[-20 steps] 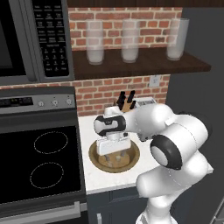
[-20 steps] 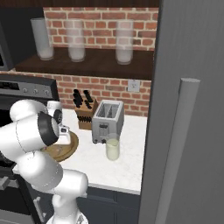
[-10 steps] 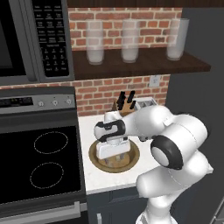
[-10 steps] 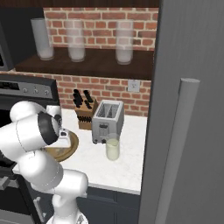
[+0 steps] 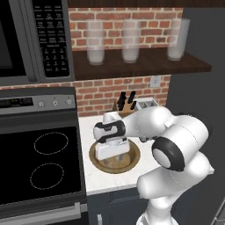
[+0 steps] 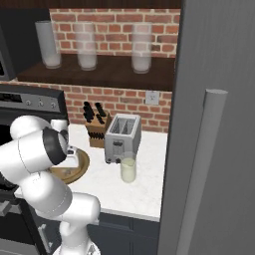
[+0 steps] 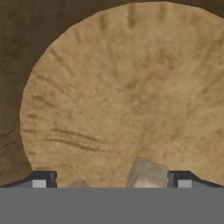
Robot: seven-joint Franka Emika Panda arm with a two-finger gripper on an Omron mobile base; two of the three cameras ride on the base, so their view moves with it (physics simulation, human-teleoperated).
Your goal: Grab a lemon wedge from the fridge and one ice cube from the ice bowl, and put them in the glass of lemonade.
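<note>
**Pincer low in the wooden bowl, jaws spread, ice cube between the tips**

Hand view: the pincer stands released, its two dark tips wide apart at the bottom edge. Between them, nearer the 5 o'clock tip, sits the small whitish translucent ice cube, resting on the floor of the wide, shallow tan-brown wooden ice bowl. A second pale bit shows at about 7 o'clock, too cut off to identify. Nothing is gripped.

Judgement on the step: the cube is off-centre in the gap, so a small shift toward 3 o'clock before closing should seat it squarely. Descend until the tips flank the cube without scraping the wood, then close gently; a tiny slick cube may squirt out if pinched on a corner.

Left base view: the hand hangs over the bowl's middle, on the white speckled surface.

Further out, right base view: the short clear glass of pale creamy-yellow lemonade stands at about 3 o'clock from the bowl, well apart, just in front of the silver two-slot toaster. The wooden knife block with dark handles stands beside the toaster. The carry path looks open, though the toaster crowds the glass from behind. The tall matte grey fridge with its long bar handle fills the 3 o'clock side, door closed; the lemon wedge cannot be made out.
</note>
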